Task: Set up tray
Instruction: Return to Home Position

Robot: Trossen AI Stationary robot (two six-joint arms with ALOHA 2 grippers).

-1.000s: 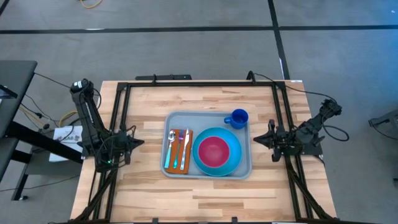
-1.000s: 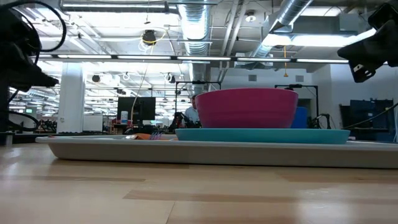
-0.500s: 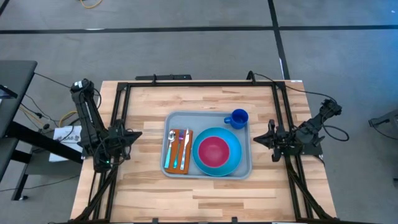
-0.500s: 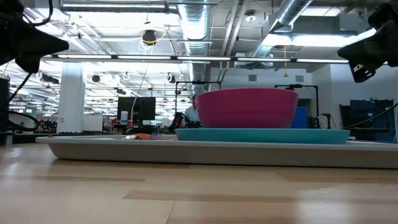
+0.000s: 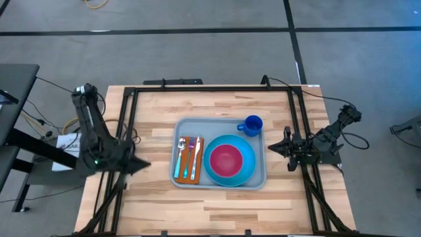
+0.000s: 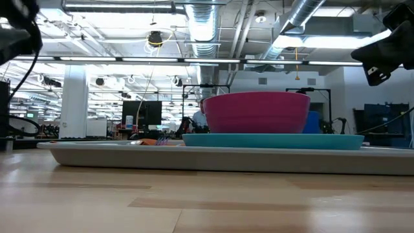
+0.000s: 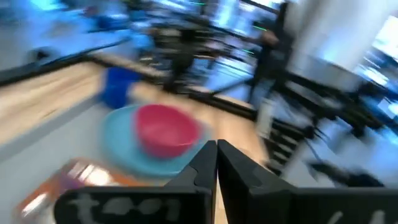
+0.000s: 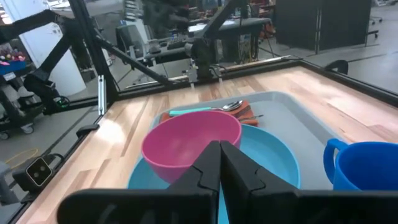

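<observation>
The tray (image 5: pixel 210 128) is sitting near the middle of the wooden surface (image 5: pixel 158 204), its long sides running left to right. On its left part a rust-brown napkin (image 5: pixel 176 172) is lying flat, carrying the cutlery (image 5: pixel 188 155) side by side, handles pointing toward the near edge. To the right of the napkin a round blue plate (image 5: pixel 248 153) is resting inside the tray, and a red bowl (image 5: pixel 225 160) is standing upright on the plate. A blue mug (image 5: pixel 252 124) is standing in the tray's far right corner, just beside the plate. The left tool (image 5: pixel 143 164) is hanging over the left part of the surface, clear of the tray and pointing toward it; seen from its own wrist, the two fingers of this tool (image 7: pixel 216 144) are pressing together on nothing. The right tool (image 5: pixel 271 149) is hovering just off the tray's right rim, above the surface, also aiming at the tray; its fingers (image 8: pixel 210 163) are likewise meeting tip to tip, holding nothing.
</observation>
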